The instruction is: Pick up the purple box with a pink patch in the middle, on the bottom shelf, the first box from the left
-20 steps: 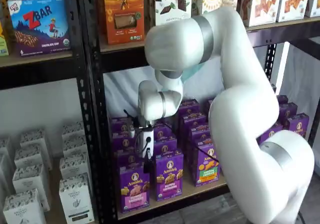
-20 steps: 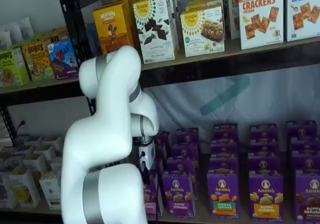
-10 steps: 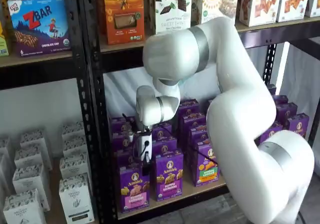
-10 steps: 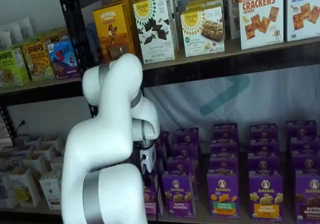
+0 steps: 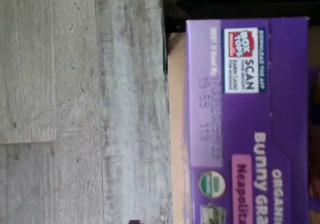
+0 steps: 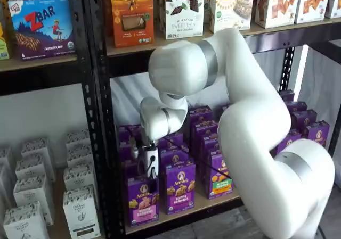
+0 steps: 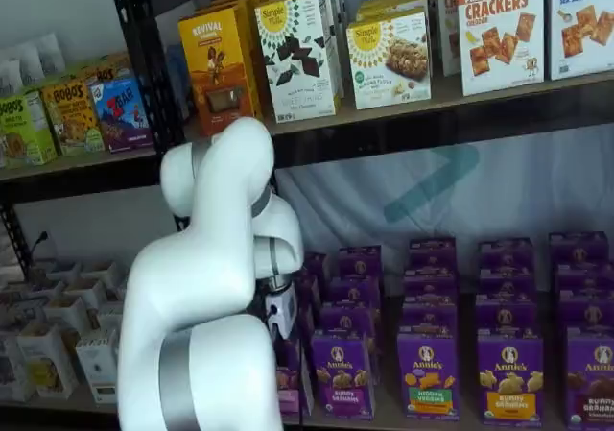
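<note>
**Tool hangs right over the front-left carton**

The upright purple cardboard box with the pink label patch (image 6: 142, 200) stands at the front of the light tan wooden bottom shelf board (image 6: 213, 200), at the left end of the front row, close beside the black perforated metal upright (image 6: 105, 143). In a shelf view the white-bodied tool with black fingers (image 6: 151, 175) points down, its tips at about 12 o'clock from the box's top edge, touching or just short of it; I cannot tell which. The fingers show side-on against dark cartons, so whether they are spread or clenched cannot be told. In the other shelf view the white arm (image 7: 206, 287) covers most of the box, and only a sliver of it shows.

The wrist view looks onto the box's top flap (image 5: 240, 109), with the pink patch at one edge and grey plank floor (image 5: 80, 104) beyond the shelf lip.

The box's long axis is vertical, so the coming move looks like a short straight descent, the fingers straddling the narrow top. The purple neighbour carton with a purple band (image 6: 179, 188), at 3 o'clock, leaves little room on that side
</note>
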You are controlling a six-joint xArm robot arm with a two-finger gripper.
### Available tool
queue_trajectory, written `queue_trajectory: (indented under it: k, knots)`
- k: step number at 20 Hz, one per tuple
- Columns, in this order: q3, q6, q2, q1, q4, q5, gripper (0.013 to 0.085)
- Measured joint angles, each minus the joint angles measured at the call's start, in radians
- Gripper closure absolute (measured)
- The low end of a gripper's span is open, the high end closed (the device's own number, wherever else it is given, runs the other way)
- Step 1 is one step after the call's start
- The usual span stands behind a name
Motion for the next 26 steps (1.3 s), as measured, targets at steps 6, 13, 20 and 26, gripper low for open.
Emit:
queue_trajectory:
  k: [6,13,20,26]
  knots:
    - [-0.033,0.034,0.039,0.013,-0.024,0.003,0.013]
    - [-0.06,0.029,0.064,0.018,-0.013,0.014,0.013]
    - [-0.075,0.017,0.075,0.018,0.002,0.03,0.029]
    - [-0.085,0.028,0.079,0.022,-0.005,0.044,0.037]
